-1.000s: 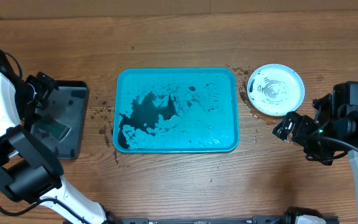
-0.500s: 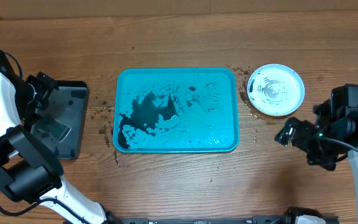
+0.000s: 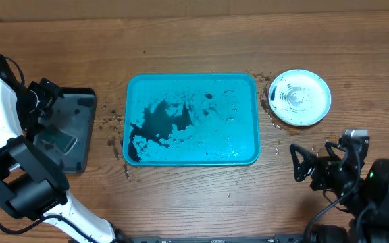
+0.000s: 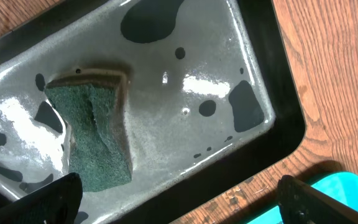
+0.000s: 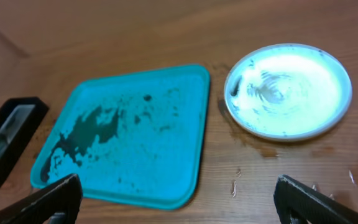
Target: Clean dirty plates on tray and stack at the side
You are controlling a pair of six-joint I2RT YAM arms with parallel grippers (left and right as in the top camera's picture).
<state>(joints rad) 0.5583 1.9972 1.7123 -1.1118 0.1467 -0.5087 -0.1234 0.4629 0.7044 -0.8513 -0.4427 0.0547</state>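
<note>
The turquoise tray point(image 3: 191, 118) lies mid-table, smeared black, with no plate on it; it also shows in the right wrist view point(image 5: 129, 134). One pale plate point(image 3: 300, 97) with dark smears sits on the wood right of the tray, also in the right wrist view point(image 5: 288, 90). I cannot tell if other plates lie under it. My right gripper point(image 3: 309, 164) is open and empty, below the plate near the front edge point(image 5: 176, 199). My left gripper point(image 3: 42, 101) is open and empty over the black tray point(image 4: 179, 199).
A small black tray point(image 3: 63, 128) at the left holds a green sponge point(image 4: 95, 137) and dark puddles. Black specks and smears lie on the wood around the turquoise tray and by the plate.
My right arm has turned and risen a little, and its gripper now points left. The left arm, the tray and the plate have not moved.
</note>
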